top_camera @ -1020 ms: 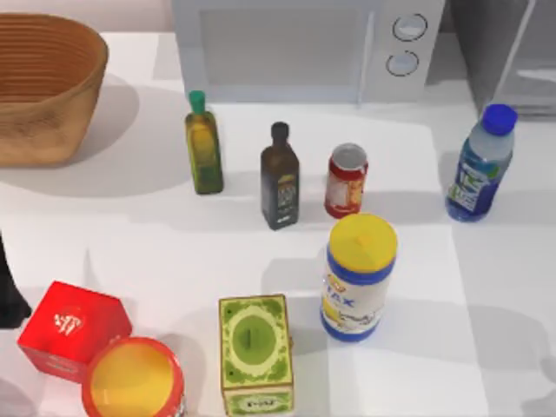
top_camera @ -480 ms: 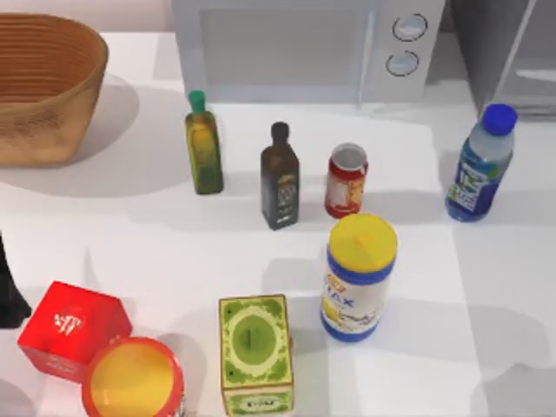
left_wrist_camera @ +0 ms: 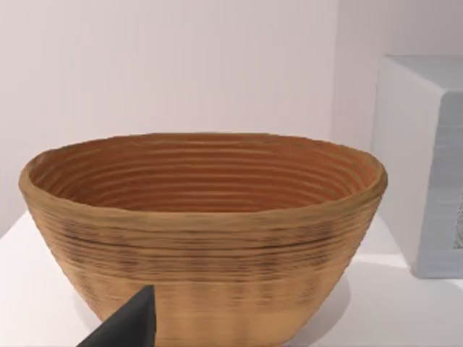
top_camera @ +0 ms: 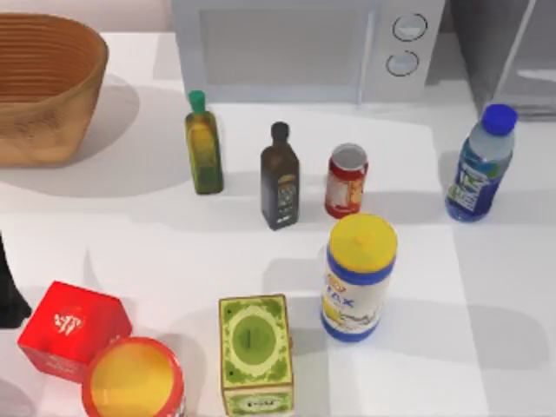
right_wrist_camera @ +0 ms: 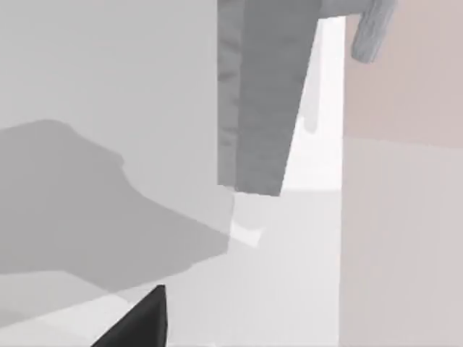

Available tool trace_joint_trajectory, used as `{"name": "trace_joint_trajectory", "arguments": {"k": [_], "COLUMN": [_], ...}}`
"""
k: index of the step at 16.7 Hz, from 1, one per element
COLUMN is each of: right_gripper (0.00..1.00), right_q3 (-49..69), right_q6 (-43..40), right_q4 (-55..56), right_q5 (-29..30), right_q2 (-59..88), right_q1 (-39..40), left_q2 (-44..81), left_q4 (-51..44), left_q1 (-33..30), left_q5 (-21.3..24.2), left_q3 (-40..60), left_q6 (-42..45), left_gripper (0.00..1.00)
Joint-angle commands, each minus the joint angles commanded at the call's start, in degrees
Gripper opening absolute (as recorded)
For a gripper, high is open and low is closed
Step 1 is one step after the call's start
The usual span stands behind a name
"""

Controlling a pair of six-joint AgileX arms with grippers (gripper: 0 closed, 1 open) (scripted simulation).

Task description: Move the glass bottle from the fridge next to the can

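The glass bottle (top_camera: 480,165), clear bluish with a blue cap, stands upright on the table at the right, just in front of the grey fridge (top_camera: 473,39). The small red can (top_camera: 346,180) stands near the middle, well to the left of the bottle, with a wide gap between them. A dark part of my left arm (top_camera: 7,291) shows at the table's left edge. A dark bit of my left gripper (left_wrist_camera: 124,327) points at a woven basket. A dark bit of my right gripper (right_wrist_camera: 139,324) hangs before a grey fridge panel (right_wrist_camera: 264,94).
Near the can stand a dark brown bottle (top_camera: 280,178), a yellow-green oil bottle (top_camera: 204,146) and a tall yellow-lidded canister (top_camera: 358,276). A white microwave (top_camera: 304,48) is at the back and a woven basket (top_camera: 39,82) at the back left. A green box (top_camera: 254,352), red box (top_camera: 71,328) and red tub (top_camera: 132,378) sit in front.
The faint shadow at the table's front right corner has faded away. None of the objects on the table has moved.
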Motion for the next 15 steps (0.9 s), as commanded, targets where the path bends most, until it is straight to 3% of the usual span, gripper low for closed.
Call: {"name": "trace_joint_trajectory", "arguments": {"k": [4,10,15], "right_gripper": [1.0,1.0,1.0], "right_q3": [2.4,2.4,2.2], "right_q6": [-5.1,-5.2,2.1], "right_q4": [-1.0,-1.0,6.2], "right_q5": [-2.8,-2.8,-0.2], "right_q2": [7.6,7.9,8.0], "right_q1": [-6.0,-6.2,2.6], "left_q2": [0.0,0.0,0.0], "left_q4": [0.0,0.0,0.0], "left_q1": [0.0,0.0,0.0], "left_q5": [0.0,0.0,0.0], "left_q3": [0.0,0.0,0.0], "left_q6": [0.0,0.0,0.0], "left_gripper": [1.0,1.0,1.0]}}
